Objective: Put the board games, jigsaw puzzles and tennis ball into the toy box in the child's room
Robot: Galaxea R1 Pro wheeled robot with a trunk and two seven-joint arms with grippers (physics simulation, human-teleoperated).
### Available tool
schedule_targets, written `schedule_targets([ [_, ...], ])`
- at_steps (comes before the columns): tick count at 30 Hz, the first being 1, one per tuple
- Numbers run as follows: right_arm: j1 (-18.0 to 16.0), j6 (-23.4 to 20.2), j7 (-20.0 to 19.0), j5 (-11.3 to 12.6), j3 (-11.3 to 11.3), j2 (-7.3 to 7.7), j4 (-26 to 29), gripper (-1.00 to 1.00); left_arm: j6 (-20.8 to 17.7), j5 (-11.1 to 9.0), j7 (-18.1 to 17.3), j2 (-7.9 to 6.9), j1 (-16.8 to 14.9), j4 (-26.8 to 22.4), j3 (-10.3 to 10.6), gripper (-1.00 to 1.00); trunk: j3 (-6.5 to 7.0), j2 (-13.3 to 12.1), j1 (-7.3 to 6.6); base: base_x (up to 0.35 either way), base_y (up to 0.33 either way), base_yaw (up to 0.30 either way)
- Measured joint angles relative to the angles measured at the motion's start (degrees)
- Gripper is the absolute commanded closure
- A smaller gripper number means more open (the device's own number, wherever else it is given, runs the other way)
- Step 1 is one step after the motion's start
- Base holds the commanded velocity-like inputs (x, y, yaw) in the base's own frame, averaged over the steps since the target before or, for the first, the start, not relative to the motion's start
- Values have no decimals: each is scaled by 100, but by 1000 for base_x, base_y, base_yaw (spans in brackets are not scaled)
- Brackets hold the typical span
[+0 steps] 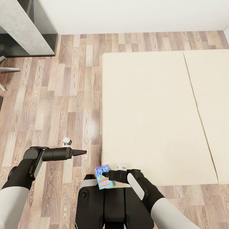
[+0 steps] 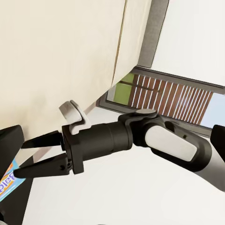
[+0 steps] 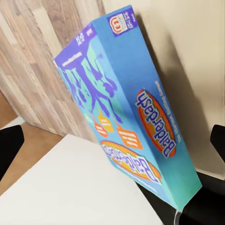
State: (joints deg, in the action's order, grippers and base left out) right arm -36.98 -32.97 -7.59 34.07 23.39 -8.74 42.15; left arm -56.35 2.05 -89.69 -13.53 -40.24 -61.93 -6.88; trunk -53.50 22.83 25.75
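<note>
— Open, the right hand was by the small blue board game (image 1: 102, 176), at the near left corner of the bed (image 1: 152, 114).
— And the left hand (image 1: 83, 152)?
— Wide open, empty (presumably spare).

One small blue board game (image 1: 103, 176). One bed (image 1: 149, 114), its beige mattress in two parts. Two black robot grippers: one left gripper (image 1: 83, 152) and one right gripper (image 1: 106, 174). One dark grey unit (image 1: 27, 28) with one pale slanted panel.
</note>
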Motion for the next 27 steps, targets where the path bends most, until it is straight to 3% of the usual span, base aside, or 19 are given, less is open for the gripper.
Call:
schedule_targets([
  [7, 18, 10, 5, 0, 10, 43, 115, -100, 0, 0, 0, 0, 0, 0, 2, -100, 0, 0, 0, 0, 0, 0],
  [17, 54, -286, 87, 5, 16, 111, 1223, -100, 0, 1, 0, 0, 0, 0, 4, -100, 0, 0, 0, 0, 0, 0],
  [27, 52, -397, 122, 13, 2, 137, 1347, -100, 0, 0, 0, 0, 0, 0, 5, -100, 0, 0, 0, 0, 0, 0],
])
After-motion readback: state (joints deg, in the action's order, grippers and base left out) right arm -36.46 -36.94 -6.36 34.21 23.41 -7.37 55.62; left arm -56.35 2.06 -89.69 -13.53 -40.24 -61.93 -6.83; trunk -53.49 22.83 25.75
